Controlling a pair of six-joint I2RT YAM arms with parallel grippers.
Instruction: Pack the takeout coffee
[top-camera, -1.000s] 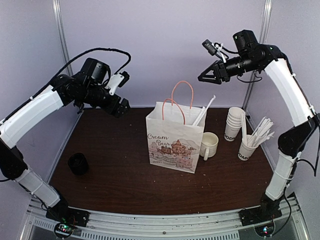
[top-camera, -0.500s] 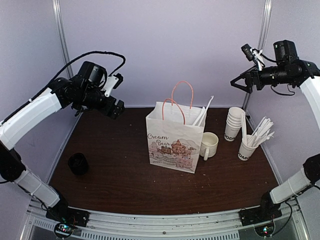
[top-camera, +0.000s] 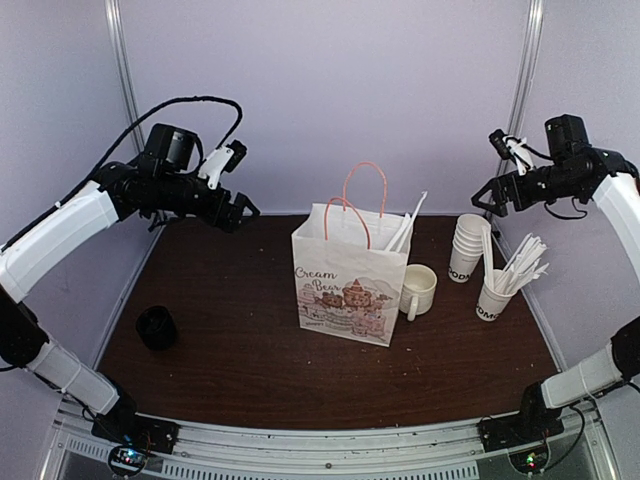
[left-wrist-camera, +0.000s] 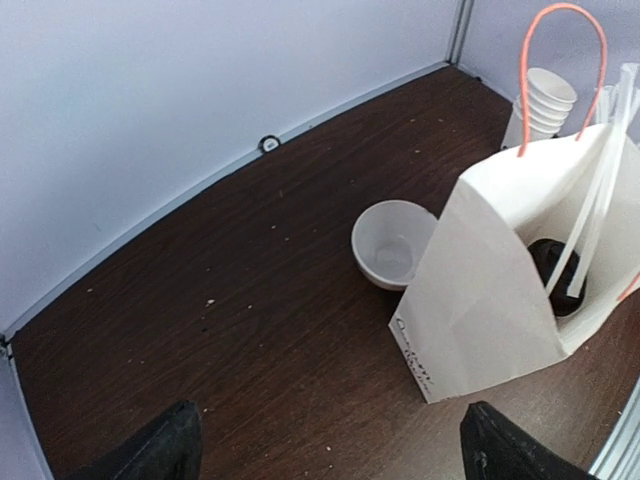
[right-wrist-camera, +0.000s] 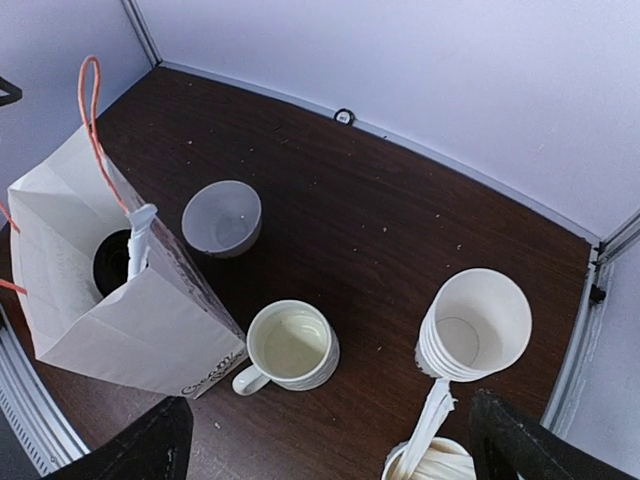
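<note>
Hovering high over the far left of the tabletop (top-camera: 220, 350), the left end effector (left-wrist-camera: 330, 425) has its fingers spread wide with nothing between them. The right end effector (right-wrist-camera: 330, 410) hangs equally wide and empty above the far right corner. Both sit well clear of the paper bag (top-camera: 348, 285), probably so its pink handles are not snagged.

That bag stands upright at the middle with its mouth open, which lets a cup go straight down and rest on its base. Low inside it shows the black lid of a takeout coffee (left-wrist-camera: 553, 272), lid up, beside long white straws (left-wrist-camera: 600, 150) leaning against the bag wall. Only one lid can be made out; the bag's side hides whether a second cup sits next to it.

The other items look unrelated to the packing. A mug (top-camera: 418, 288) sits just right of the bag and a bowl (left-wrist-camera: 392, 243) just behind it. A stack of empty cups (top-camera: 467, 245) and a cup of stirrers (top-camera: 495, 295) stand farther right. A small black object (top-camera: 157, 327) lies near the left edge, too indistinct to name. By my reading, packing is finished or nearly so.
</note>
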